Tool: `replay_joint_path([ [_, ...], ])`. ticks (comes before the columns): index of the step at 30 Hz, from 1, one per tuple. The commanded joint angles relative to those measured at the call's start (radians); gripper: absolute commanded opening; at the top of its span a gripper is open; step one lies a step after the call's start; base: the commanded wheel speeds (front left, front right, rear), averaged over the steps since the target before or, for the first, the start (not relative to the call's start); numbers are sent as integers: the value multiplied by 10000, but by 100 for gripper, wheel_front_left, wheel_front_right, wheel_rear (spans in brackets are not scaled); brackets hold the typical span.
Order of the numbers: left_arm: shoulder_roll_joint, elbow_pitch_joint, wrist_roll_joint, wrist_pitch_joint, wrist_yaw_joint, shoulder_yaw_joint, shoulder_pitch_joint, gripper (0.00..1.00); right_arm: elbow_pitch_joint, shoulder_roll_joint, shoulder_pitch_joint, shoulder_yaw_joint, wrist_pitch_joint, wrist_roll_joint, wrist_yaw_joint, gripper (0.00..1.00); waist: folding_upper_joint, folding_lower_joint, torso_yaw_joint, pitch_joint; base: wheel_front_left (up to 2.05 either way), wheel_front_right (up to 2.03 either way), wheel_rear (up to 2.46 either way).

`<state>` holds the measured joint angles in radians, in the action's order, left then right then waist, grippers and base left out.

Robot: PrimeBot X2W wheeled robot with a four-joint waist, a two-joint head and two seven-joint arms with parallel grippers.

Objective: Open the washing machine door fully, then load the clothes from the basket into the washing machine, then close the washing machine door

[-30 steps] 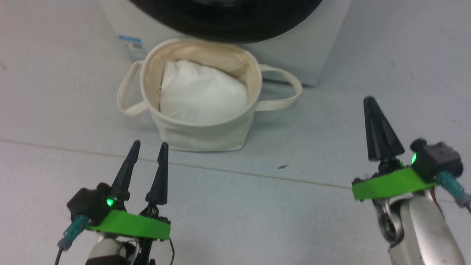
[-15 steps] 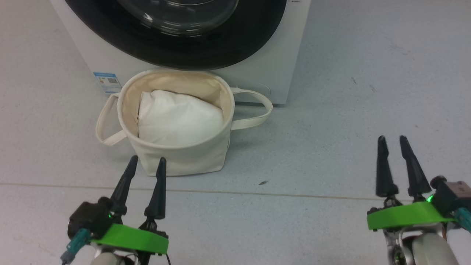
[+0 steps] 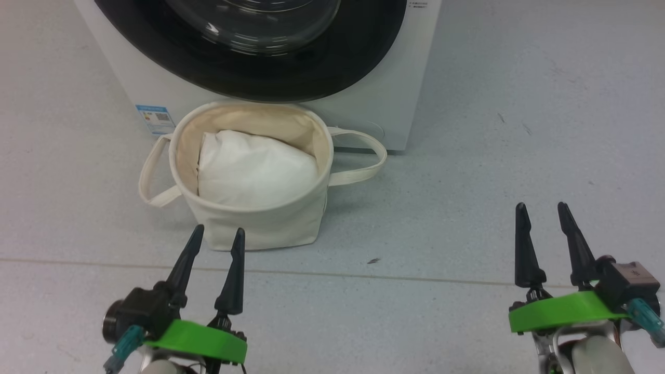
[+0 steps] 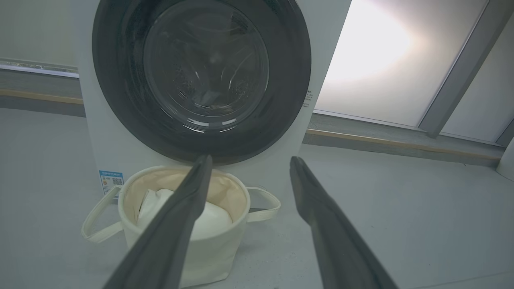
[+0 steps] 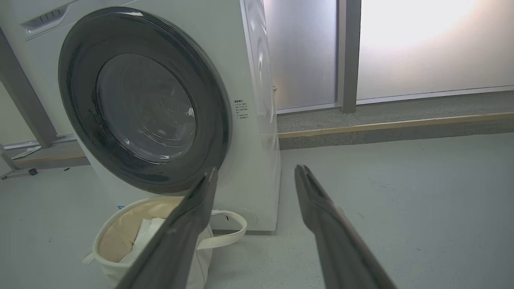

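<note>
Risk: left gripper [image 3: 220,228], right gripper [image 3: 541,204] both spread, empty; I could grab white pillow-like bundle [image 3: 254,169] in cream canvas basket [image 3: 260,228] by mistake.

Blue sticker [image 3: 155,118] and grey text label [image 5: 241,109] on the washing machine [image 3: 384,109], both illegible

fingers [image 3: 232,280]: black, tapered | wrist plates [image 3: 200,340]: green | plugs [image 3: 124,340]: teal | forearm [image 3: 597,361]: pale

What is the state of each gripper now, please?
Left gripper: open, holding nothing.
Right gripper: open, holding nothing.
</note>
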<state>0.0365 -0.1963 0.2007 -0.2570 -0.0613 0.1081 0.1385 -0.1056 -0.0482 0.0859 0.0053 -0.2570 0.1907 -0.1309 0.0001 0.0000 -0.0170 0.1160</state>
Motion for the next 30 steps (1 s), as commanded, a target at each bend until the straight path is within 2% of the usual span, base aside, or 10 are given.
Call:
replay_joint_path([
  [1,137,251,-26,-47,83,-284,83,100,288,-21,147,162,-48,-39,2,100,-1,0,51,-24,0,0,0],
  [30,137,75,128,-47,190,-300,-18,100,122,-20,73,227,-48,-476,2,100,-1,0,284,-202,0,0,0],
])
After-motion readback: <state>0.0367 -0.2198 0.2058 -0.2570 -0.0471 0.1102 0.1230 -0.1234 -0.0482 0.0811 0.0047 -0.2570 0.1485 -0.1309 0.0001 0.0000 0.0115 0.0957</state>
